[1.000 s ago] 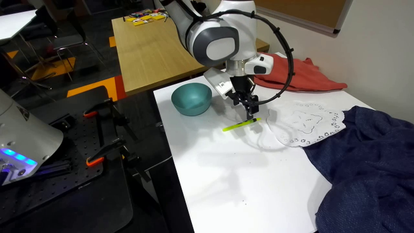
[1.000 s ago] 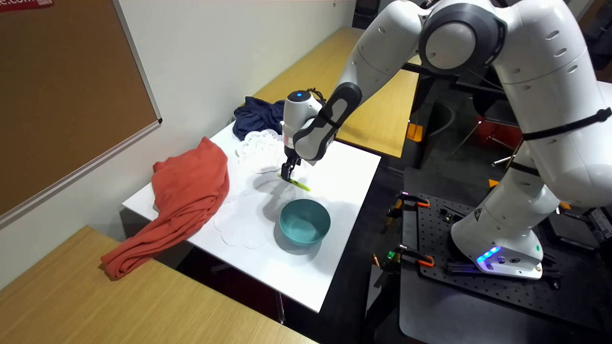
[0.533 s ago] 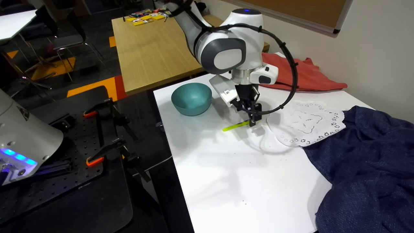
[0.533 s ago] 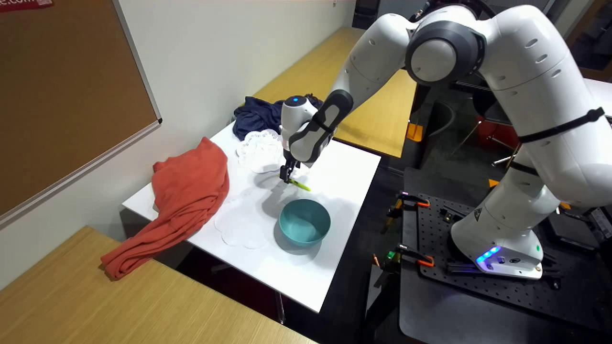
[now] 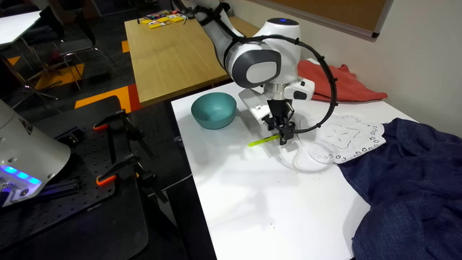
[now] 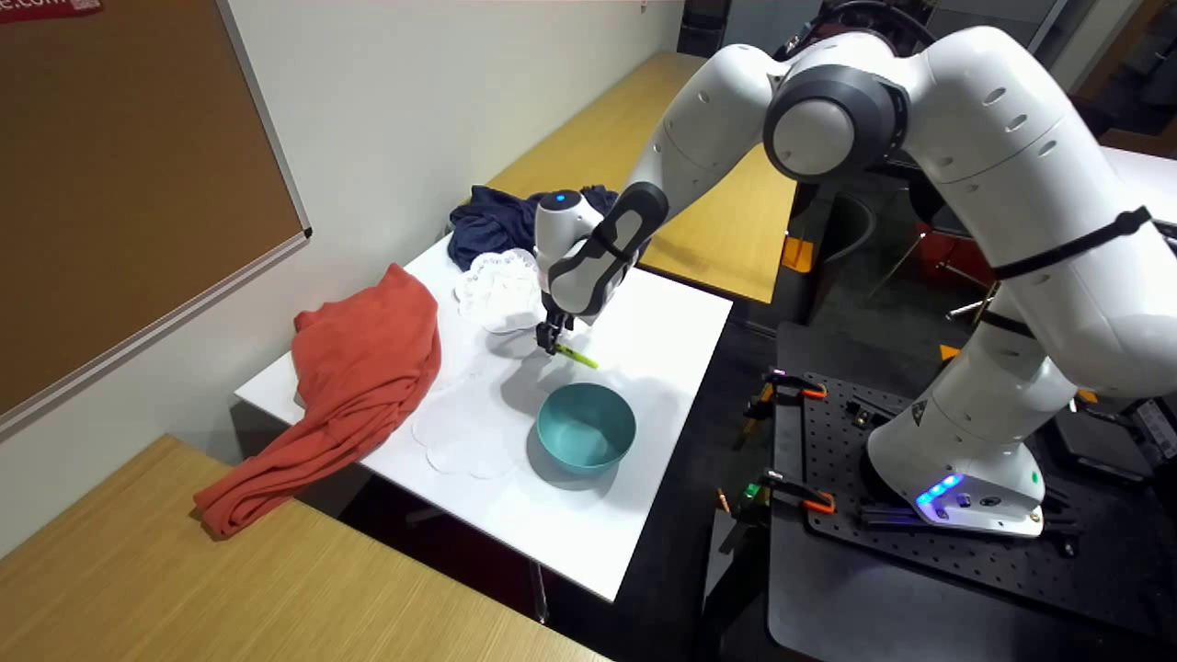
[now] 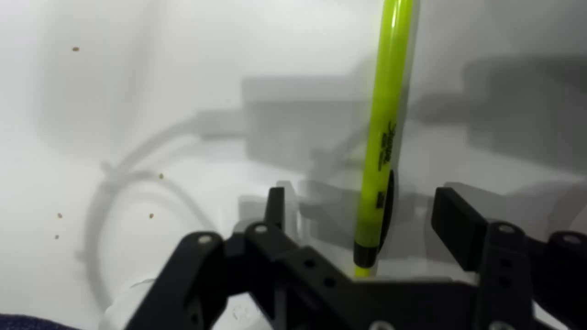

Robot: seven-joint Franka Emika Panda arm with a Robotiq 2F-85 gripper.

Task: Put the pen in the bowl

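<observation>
The pen (image 7: 385,110) is slim, straight and glossy, a bright yellow-green, with small black print on its barrel, a dark clip along its side and a black band near 1 end. It lies flat on the white table (image 5: 245,202), between the bowl (image 6: 587,432) and a doily (image 5: 343,139), near the bowl but apart from it. The gripper (image 7: 364,215) is at the pen's banded end, its jaws spread apart; in the wrist view the pen shows in the gap, with white surface to either side. Small brown specks (image 7: 75,49) dot the table. A wooden table (image 5: 169,65) stands close by, a framed corkboard (image 6: 138,184) hangs on a pale wall (image 6: 414,110), and orange patches (image 5: 123,94) break up the dark floor (image 5: 112,32). The bowl is teal, round and smooth. The doily is white, with a scalloped edge and a punched pattern. A red cloth (image 6: 368,340) lies in soft folds, reaching past the table's edge, and a navy cloth (image 5: 415,202) is rumpled, its weave visible.
</observation>
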